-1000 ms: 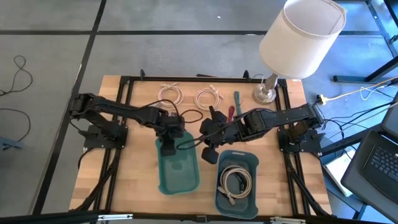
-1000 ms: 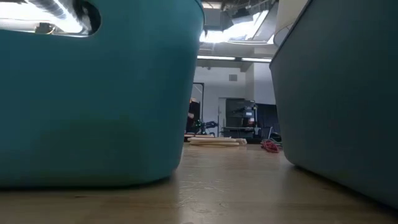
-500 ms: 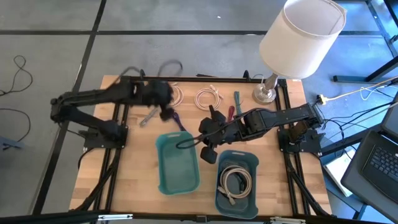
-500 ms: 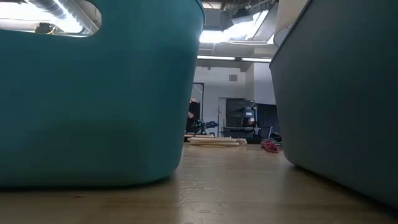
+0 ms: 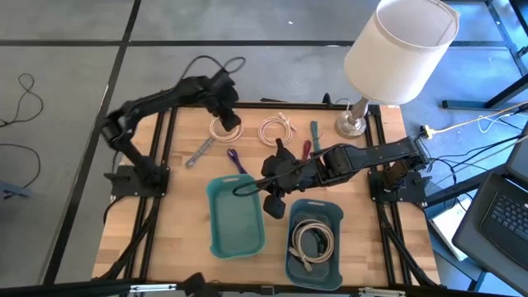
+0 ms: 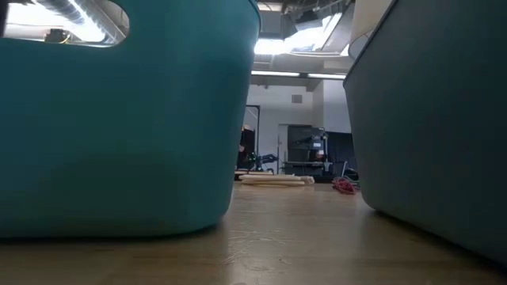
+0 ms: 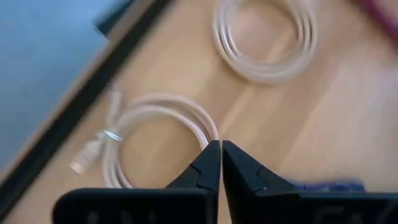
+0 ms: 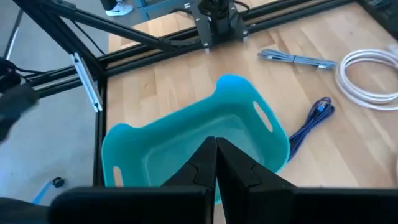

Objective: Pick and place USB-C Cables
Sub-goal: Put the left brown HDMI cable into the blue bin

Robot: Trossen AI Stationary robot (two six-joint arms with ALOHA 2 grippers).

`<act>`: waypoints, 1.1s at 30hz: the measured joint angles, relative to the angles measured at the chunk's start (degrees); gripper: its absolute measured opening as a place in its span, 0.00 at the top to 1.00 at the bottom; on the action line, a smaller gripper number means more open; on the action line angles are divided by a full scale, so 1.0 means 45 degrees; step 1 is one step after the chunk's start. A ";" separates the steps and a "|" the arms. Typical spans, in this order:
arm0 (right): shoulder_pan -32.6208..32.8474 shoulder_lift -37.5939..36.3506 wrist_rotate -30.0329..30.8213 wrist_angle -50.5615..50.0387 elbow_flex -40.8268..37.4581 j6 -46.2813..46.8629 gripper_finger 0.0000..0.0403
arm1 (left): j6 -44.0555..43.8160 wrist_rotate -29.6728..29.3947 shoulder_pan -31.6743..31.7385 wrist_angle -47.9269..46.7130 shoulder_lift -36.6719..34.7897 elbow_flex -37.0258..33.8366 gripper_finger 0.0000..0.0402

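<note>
Over the table's far left corner, left gripper (image 5: 224, 110) is hanging with fingertips pressed together, directly above a cream-white USB-C coil (image 7: 152, 140) lying flat; right gripper (image 8: 216, 163), also closed, is waiting over the empty teal tray (image 8: 186, 146).

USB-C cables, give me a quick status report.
Left tool shut, empty, above cream coil at the table's far side. Right tool shut, empty, over the empty teal tray. One coil already binned. Nothing in the way.

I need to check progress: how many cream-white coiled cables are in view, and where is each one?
3. One coil lies at the table's far side under the left gripper; a second coil lies beside it; the third coil sits inside the right tray.
</note>
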 joint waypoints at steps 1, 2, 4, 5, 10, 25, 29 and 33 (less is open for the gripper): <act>0.0000 0.0000 -0.0065 0.0000 0.0000 0.0023 0.97 | 0.0238 0.0061 -0.0128 -0.0603 0.0411 0.0396 0.93; 0.0001 0.0000 -0.0067 0.0000 0.0000 0.0025 0.97 | 0.0424 0.0020 -0.0277 -0.1072 0.0782 0.0768 0.90; 0.0015 0.0000 -0.0105 0.0000 0.0000 0.0030 0.97 | 0.0696 -0.0473 -0.0569 -0.1673 0.1370 0.1424 0.83; 0.0015 0.0000 -0.0105 -0.0004 0.0000 0.0030 0.97 | 0.0772 -0.0891 -0.0709 -0.1730 0.1579 0.1648 0.79; 0.0057 0.0000 -0.0105 -0.0010 0.0000 0.0064 0.97 | -0.0455 -0.2804 -0.1094 -0.1591 0.2294 0.2339 0.58; 0.0087 0.0000 -0.0105 -0.0053 0.0000 0.0059 0.97 | -0.2574 -0.2724 -0.1149 -0.2596 0.4612 0.2343 0.46; 0.0087 0.0000 -0.0105 -0.0053 0.0000 0.0064 0.97 | -0.2659 -0.2718 -0.1166 -0.2626 0.5150 0.2339 0.45; 0.0087 0.0000 -0.0105 -0.0062 0.0000 0.0064 0.97 | -0.2693 -0.2714 -0.1166 -0.2616 0.5696 0.2339 0.46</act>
